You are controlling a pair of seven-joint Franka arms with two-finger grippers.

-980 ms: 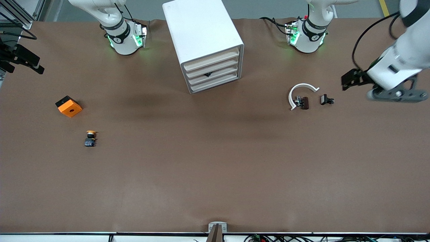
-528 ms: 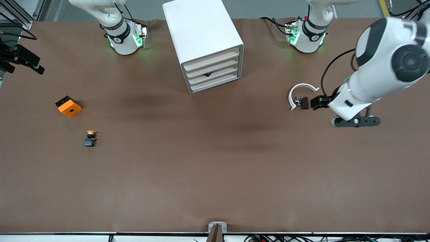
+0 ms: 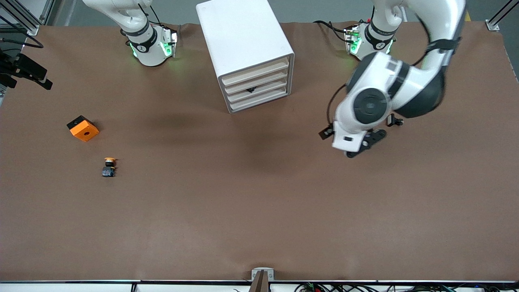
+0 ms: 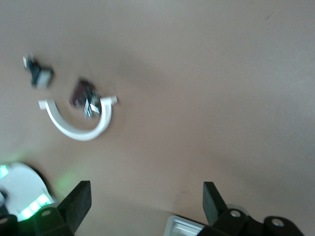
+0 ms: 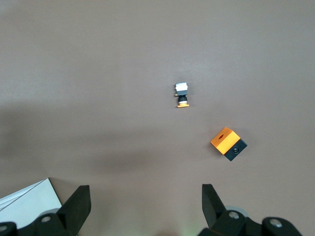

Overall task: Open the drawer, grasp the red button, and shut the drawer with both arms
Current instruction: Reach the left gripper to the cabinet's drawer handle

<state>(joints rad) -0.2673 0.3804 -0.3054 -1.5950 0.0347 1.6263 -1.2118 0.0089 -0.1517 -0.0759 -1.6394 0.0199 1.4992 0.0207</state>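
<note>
"Which step are we on?"

"The first. Every drawer (image 3: 259,90) in the cabinet (image 3: 243,40) is shut, and we see no red button. The left gripper (image 4: 145,192) hangs wide open near the white arc (image 4: 78,129). The right gripper (image 5: 145,194), also wide, waits high off to the side of the orange cube (image 5: 228,142)."

"Next?"

"We likely need a claw at a drawer front."

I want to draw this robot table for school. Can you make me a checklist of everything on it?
Surface: brown table, nothing spilled.
Job's things: white cabinet, all four drawers shut; red button: nothing seen.
Clutter: orange cube; yellow-capped button; white curved piece; brown part; small black part.
End effectors: left end effector open, over the table beside the curved piece; right end effector open, over the right arm's end of the table.
Cables: black cables by the left arm's base.
Surroundings: metal frame past the table's corner.
</note>
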